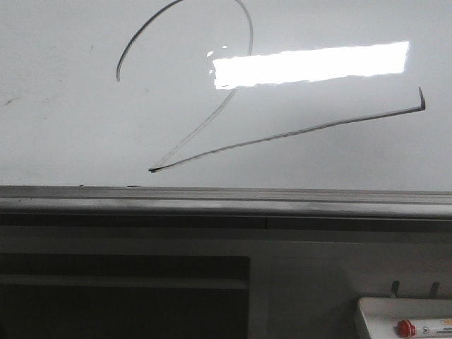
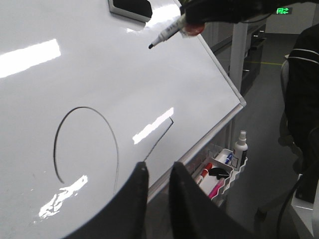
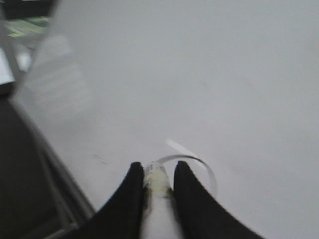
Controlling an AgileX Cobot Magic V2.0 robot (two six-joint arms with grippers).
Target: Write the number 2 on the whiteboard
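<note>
The whiteboard [image 1: 70,127] fills the front view, with the number 2 [image 1: 282,134] drawn on it in thin black line: top arc, diagonal, slanted base with a small tick. Neither gripper shows in that view. In the left wrist view, part of the 2 [image 2: 89,107] shows on the whiteboard [image 2: 75,74]. My left gripper [image 2: 159,167] is empty, its fingers slightly apart. My right gripper [image 2: 192,22] holds a black-tipped marker [image 2: 167,34], its tip well away from the strokes. In the right wrist view, the right gripper [image 3: 158,167] is shut on the marker [image 3: 157,179] facing the whiteboard [image 3: 224,74].
A grey metal ledge [image 1: 226,201] runs along the board's bottom edge. A small white tray [image 1: 406,311] with a red-capped marker [image 1: 406,327] hangs at the lower right. In the left wrist view the tray [image 2: 234,172] holds markers, with a spray bottle [image 2: 241,147] at its far end.
</note>
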